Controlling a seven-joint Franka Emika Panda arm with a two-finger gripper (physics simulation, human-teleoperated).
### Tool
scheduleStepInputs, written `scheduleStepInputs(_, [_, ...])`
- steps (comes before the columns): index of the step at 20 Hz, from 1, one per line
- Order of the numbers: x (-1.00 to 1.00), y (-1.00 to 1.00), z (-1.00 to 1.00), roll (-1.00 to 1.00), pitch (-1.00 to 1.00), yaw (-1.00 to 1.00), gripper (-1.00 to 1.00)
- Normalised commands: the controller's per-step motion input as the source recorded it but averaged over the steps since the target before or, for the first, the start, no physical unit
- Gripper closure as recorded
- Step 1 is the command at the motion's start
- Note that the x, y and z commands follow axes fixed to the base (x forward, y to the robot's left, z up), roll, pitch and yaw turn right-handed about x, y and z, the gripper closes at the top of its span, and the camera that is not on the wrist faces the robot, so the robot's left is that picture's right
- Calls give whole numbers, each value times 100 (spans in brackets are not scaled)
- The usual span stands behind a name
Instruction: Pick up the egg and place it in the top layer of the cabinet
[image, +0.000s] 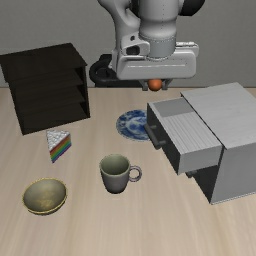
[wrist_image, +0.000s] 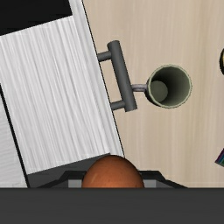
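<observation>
The pincer (wrist_image: 112, 182) is closed on the egg (image: 158, 85), a smooth, rounded, orange-brown shape held in the air above the pale wood-grain worktop (image: 100, 215). Just beside it stands the cabinet (image: 235, 120), a boxy grey block with fine brushed streaks. Its upper drawer (image: 185, 140) is pulled out and carries a dark bar handle (wrist_image: 122, 77). Near the handle are a glossy olive mug (image: 117, 172) and a round blue-patterned plate (image: 130, 124).

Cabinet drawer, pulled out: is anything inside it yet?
Nothing shows on the pale floor of the drawer in the wrist view. The egg, held above it, hides a small part, so that patch cannot be checked.
</observation>
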Motion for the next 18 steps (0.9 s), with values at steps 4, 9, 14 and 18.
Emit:
scheduleStepInputs(4, [50, 50, 0, 0, 0, 0, 100])
scheduleStepInputs(9, [60, 40, 0, 0, 0, 0, 100])
scheduleStepInputs(14, [0, 0, 0, 0, 0, 0, -100])
scheduleStepInputs(18, [0, 0, 0, 0, 0, 0, -100])
